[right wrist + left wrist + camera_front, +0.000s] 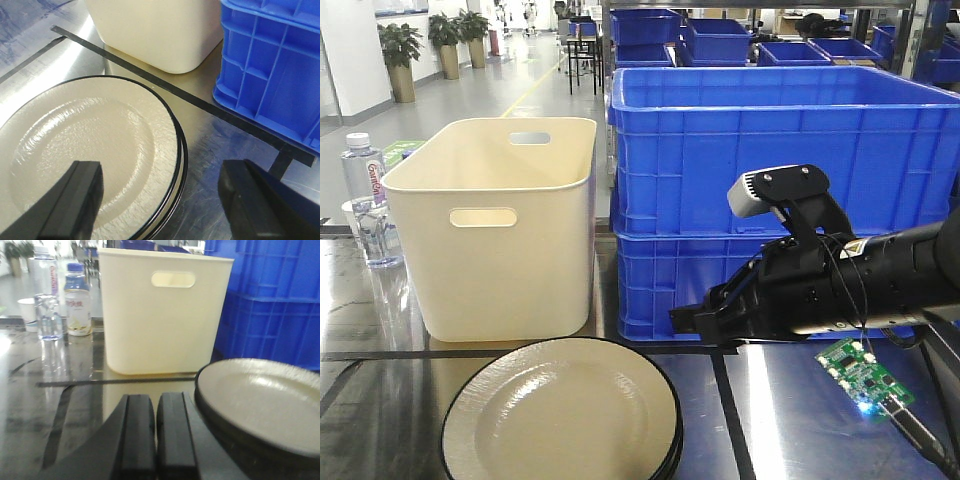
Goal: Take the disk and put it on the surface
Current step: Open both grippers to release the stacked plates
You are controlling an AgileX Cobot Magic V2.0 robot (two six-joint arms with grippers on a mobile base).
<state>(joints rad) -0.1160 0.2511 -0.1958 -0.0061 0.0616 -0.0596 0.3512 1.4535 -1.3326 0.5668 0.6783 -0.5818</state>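
A: Item one, right gripper (160, 200). State?

B: Jaws wide apart, empty, held in the air well above the disk (85, 150). Left gripper (156, 440): jaws pressed together, holding nothing, low over the desk (30, 405) just beside the disk's left edge.

A: Item two, the disk. Location?

B: Cream plate with a black rim, lying on the glossy desk in front of the cream bin (500, 225). You see a second rim under it, so it looks like a stack.

A: Risks?

B: If you close on both rims you may lift two plates, or drag the lower one. The glaze and the desk both look slick; a shallow pinch on the lip could slip and drop the plate.

A: Item three, surroundings?

B: Blue crates (770, 200) stacked just behind the right arm; you have little room to swing back. The bin stands close behind the plate. A green circuit board (865, 378) with its cable lies on the desk to the right, under the arm; mind it when you set down. Water bottle (365, 200) and cup stand well to the left, out of the way.
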